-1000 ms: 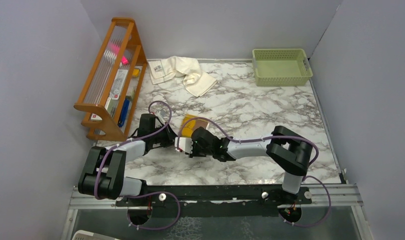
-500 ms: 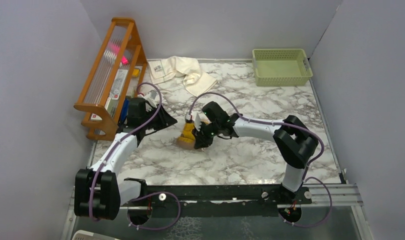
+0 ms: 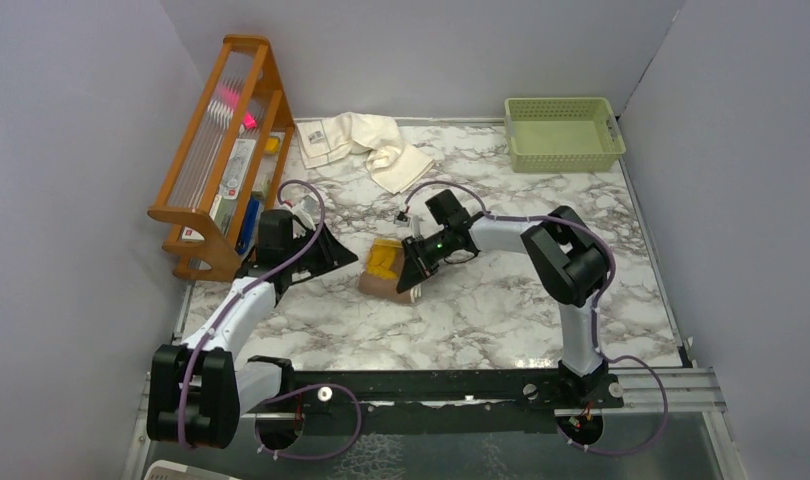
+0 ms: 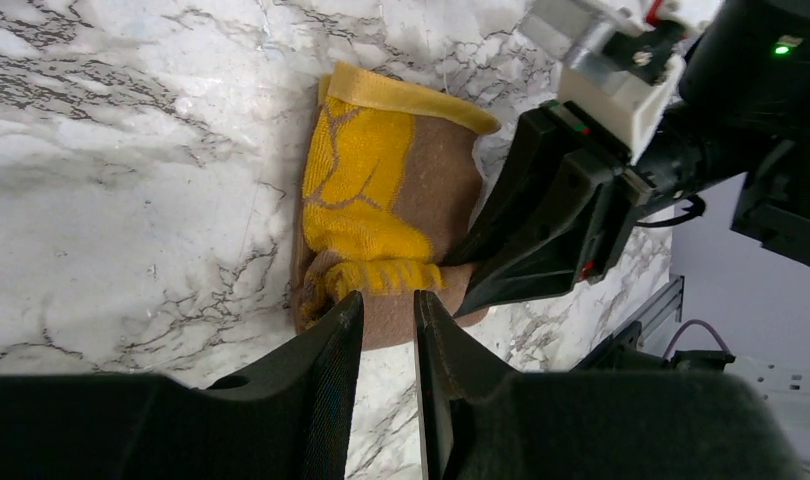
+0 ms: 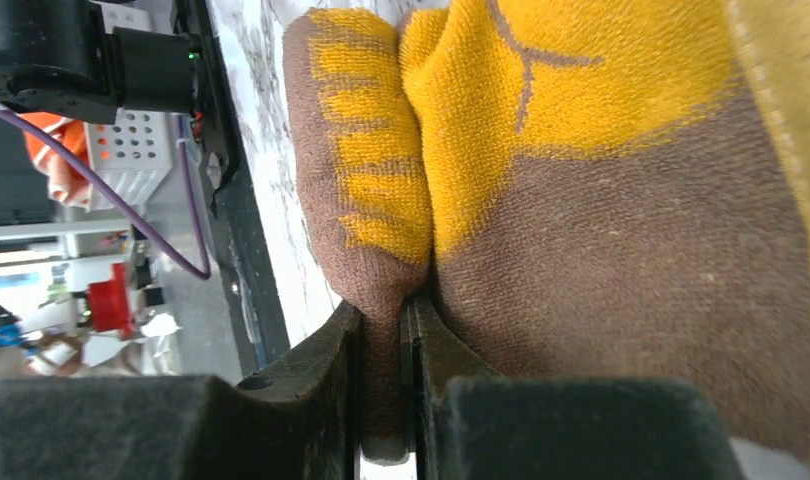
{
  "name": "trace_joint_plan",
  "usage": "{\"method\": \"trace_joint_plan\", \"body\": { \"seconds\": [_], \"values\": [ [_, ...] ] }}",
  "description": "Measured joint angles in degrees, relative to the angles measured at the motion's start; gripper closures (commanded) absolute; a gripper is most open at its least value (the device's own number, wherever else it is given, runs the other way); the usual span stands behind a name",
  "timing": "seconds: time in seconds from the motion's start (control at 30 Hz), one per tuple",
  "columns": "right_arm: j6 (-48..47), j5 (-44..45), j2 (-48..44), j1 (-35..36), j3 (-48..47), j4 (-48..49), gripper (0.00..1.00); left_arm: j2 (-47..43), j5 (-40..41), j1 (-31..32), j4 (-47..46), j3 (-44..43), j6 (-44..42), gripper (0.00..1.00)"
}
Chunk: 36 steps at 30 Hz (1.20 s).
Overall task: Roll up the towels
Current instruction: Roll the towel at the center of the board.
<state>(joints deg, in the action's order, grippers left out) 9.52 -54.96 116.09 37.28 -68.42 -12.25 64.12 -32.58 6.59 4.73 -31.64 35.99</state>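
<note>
Top view, 12 = far edge of table. Brown towel lies on the marble table near the middle, a bit toward 9 o'clock. It is partly bunched into a short fat bundle, w/ mustard-yellow reverse showing on top and brown at the near end.

R claw is clamped on the brown towel: in the R wrist view a ridge of brown cloth is pinched tight btwn both fingers, yellow pile bulging just beyond the tips. From above, the R arm reaches in from approx 2 o'clock of the bundle and the claw sits on its 3–4 o'clock side.

L claw is at the bundle's 9 o'clock side, pointing at it. Fingers are slightly apart, narrow gap, nothing gripped. The tips are well above the table, a gap to the left of the bundle; they don't touch it.

Cream towel lies crumpled at the far edge, approx 11–12 o'clock, label patch visible at its left end, well apart from both claws.

Green basket sits in the far corner at approx 1 o'clock. Wooden rack stands along the table's 10 o'clock side, near the L arm.
</note>
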Motion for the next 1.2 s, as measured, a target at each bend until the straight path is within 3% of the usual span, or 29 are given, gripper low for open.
{"method": "trace_joint_plan", "body": {
  "seconds": [0.33,0.67,0.93,1.1,1.2],
  "values": [
    [11.02,-4.42,4.13,-0.13,0.66,7.87,0.98,1.84,-1.49,3.26,-8.90,4.63,4.90,0.74],
    [17.42,-5.40,6.29,-0.66,1.42,11.87,0.97,10.69,-1.51,8.11,-19.28,7.34,9.31,0.79],
    [15.45,-2.03,4.26,-0.66,2.36,11.23,0.76,19.34,1.14,8.11,-24.00,7.30,9.07,0.81],
    [6.78,12.59,-6.14,0.07,4.57,8.02,0.65,19.93,1.70,8.15,-25.31,7.26,8.41,0.81],
    [0.39,21.22,-15.10,0.92,7.85,9.18,0.53,19.96,2.14,8.17,-25.33,7.23,7.96,0.81]
  ]
}}
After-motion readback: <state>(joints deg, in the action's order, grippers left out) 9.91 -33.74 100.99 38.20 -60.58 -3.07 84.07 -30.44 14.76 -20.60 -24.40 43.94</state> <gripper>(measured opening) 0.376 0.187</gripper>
